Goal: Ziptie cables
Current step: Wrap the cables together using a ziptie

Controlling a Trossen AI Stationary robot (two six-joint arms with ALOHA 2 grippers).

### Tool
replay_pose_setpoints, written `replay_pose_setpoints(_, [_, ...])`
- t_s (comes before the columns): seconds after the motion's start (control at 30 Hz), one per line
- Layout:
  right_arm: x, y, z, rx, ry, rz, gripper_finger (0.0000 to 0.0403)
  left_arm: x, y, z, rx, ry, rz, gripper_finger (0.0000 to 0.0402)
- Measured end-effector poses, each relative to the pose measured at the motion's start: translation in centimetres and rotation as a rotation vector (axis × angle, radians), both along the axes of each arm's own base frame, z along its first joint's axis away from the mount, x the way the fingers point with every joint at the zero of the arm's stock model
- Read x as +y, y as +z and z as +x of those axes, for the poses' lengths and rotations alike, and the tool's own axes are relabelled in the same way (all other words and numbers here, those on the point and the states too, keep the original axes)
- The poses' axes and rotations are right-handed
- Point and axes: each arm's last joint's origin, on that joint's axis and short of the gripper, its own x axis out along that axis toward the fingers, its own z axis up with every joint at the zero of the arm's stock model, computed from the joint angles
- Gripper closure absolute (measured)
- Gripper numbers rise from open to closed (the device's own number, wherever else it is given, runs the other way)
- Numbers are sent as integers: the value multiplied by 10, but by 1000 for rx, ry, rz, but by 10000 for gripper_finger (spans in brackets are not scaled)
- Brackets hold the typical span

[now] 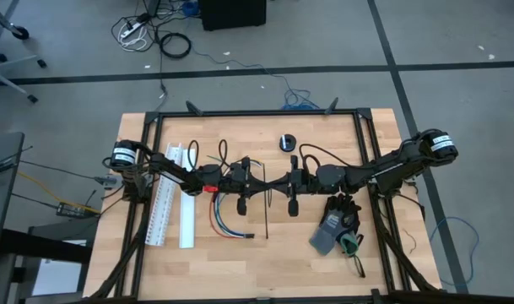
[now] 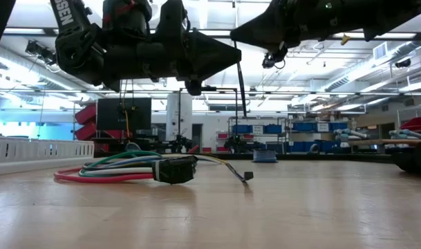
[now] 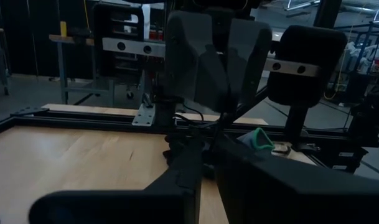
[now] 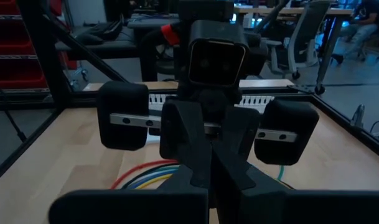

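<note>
Meeting nose to nose above the middle of the table (image 1: 341, 253), the left gripper (image 1: 255, 187) and the right gripper (image 1: 278, 187) hang well clear of the wood, as the low view shows. A thin black ziptie (image 1: 265, 203) runs through the gap between them, its long axis crossing the line of the two arms; in the overhead view it reaches from beside the fingertips toward the table's near edge. Whether either set of jaws is pinched on that strip or merely flanking it I cannot tell, since each wrist camera sees mostly the other gripper's dark fingers.

The cables (image 1: 227, 221) lie flat on the table on the left arm's side, just beside the white slotted channel (image 1: 187, 203), their length running roughly parallel to the ziptie, with a dark connector or taped end at the near end of the bundle. The left arm looks nearer to them; the strip must probably be carried sideways and down to cross the wires.
</note>
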Motion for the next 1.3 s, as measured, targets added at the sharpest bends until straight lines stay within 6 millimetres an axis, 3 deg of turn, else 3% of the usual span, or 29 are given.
replay_pose_setpoints(1.3, [-3, 3, 0, -20, -23, -15, 403, 0, -5, 0, 42, -1, -22, 371])
